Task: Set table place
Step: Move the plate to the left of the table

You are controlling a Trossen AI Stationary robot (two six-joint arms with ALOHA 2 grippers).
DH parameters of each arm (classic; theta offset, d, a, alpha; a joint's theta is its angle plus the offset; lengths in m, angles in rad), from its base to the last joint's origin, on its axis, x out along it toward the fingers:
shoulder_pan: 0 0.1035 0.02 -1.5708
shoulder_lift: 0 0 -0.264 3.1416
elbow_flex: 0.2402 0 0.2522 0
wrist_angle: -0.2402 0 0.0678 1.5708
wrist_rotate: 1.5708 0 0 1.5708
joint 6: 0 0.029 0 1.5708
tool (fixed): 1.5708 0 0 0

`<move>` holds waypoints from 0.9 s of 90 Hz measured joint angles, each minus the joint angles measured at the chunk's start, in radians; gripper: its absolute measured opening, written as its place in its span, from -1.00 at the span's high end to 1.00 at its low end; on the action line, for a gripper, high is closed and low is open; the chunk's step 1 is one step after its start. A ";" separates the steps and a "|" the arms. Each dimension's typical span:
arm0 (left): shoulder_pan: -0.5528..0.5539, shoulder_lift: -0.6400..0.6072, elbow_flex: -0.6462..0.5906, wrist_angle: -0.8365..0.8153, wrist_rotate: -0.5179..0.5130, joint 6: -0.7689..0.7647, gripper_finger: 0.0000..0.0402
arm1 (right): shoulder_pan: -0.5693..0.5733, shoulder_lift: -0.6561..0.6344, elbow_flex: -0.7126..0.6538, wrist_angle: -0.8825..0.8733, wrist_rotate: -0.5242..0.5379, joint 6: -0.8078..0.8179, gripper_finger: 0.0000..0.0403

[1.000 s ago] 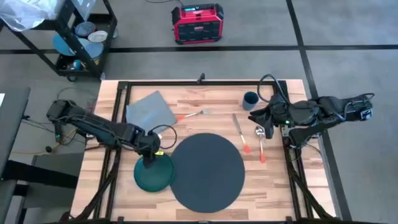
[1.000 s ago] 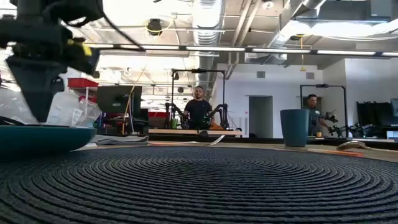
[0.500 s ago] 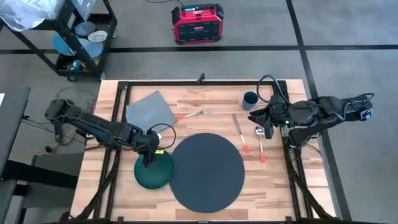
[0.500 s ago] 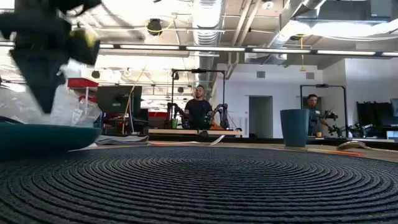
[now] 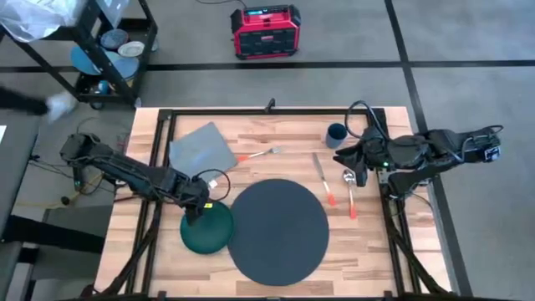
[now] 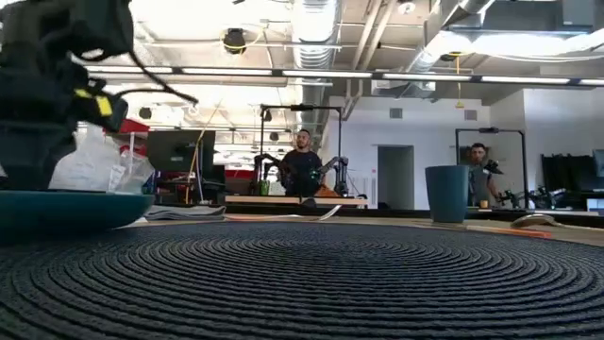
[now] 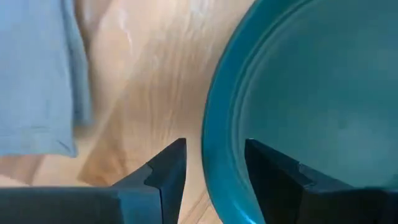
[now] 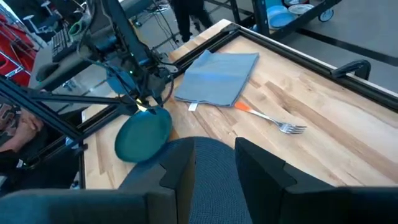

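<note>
Place mat (image 5: 278,230) flat on the near middle of the table (image 5: 259,138), the green plate's rim over its left edge. Looks woven from coiled cord in the low view: probably light, soft and bendable, rough enough not to slide easily. Lying so flat, hard to pinch from above; better taken at its edge, if moved at all.

Green plate (image 5: 209,232) at the left of the mat, rim over the mat's edge; cannot tell whether touching. Likely stiff, glazed, slippery and breakable, so best held by the rim and lifted without tilting.

Left gripper (image 5: 197,209) at the far-left rim of the plate. Fingers parted, one outside the rim and one inside, not closed on it.

Right gripper (image 5: 358,163) waiting at the right side, beside the spoon (image 5: 349,188), fingers a little apart and holding nothing.

Open room: top of the mat, all but its left edge, free for the plate. Knife (image 5: 323,180) and spoon close to the right edge of the mat, napkin (image 5: 201,146) and fork (image 5: 259,153) on the far side, cup (image 5: 336,134) far right. Black frame rail near on the left, so little room there.
</note>
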 joint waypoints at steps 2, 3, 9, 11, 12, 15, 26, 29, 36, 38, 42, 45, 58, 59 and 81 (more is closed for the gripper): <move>0.000 0.000 -0.013 0.030 0.013 -0.006 0.26 | 0.000 0.000 0.000 0.000 0.000 0.000 0.49; 0.000 0.000 -0.019 0.043 0.019 -0.009 0.26 | 0.000 0.000 0.000 0.000 0.000 0.000 0.49; 0.000 0.000 -0.053 0.119 0.064 -0.025 0.32 | 0.000 0.000 0.000 0.000 0.000 0.000 0.49; 0.000 0.000 -0.061 0.140 0.085 -0.028 0.36 | -0.001 0.000 0.000 0.001 0.001 0.000 0.49; 0.000 0.000 -0.063 0.146 0.091 -0.031 0.40 | -0.001 0.000 0.000 0.001 0.001 0.000 0.49; 0.000 0.000 -0.067 0.163 0.111 -0.040 0.52 | -0.001 0.000 0.000 0.001 0.003 0.000 0.49; -0.013 -0.024 -0.026 0.161 0.195 -0.036 0.93 | -0.001 0.000 0.000 0.005 0.006 -0.004 0.49; -0.019 -0.045 0.004 0.141 0.199 -0.026 0.96 | -0.001 0.000 0.000 0.005 0.006 -0.004 0.49; -0.024 -0.085 0.107 0.040 0.191 -0.011 0.98 | -0.001 0.000 0.000 0.005 0.006 -0.004 0.49; -0.024 -0.096 0.143 -0.001 0.187 -0.003 0.98 | -0.001 0.000 0.000 0.005 0.006 -0.004 0.49; -0.024 -0.121 0.224 -0.093 0.186 0.015 0.99 | -0.001 0.000 0.000 0.005 0.006 -0.004 0.49; -0.024 -0.136 0.290 -0.174 0.186 0.028 0.99 | -0.001 0.000 0.000 0.005 0.006 -0.004 0.49; -0.030 -0.145 0.507 -0.486 0.179 0.053 0.99 | -0.001 0.000 0.000 0.005 0.006 -0.004 0.49; -0.032 -0.145 0.515 -0.506 0.175 0.054 0.99 | -0.001 0.000 0.000 0.005 0.006 -0.004 0.49; -0.045 -0.144 0.370 -0.519 0.144 0.089 1.00 | 0.009 0.000 0.000 0.005 0.005 -0.003 0.49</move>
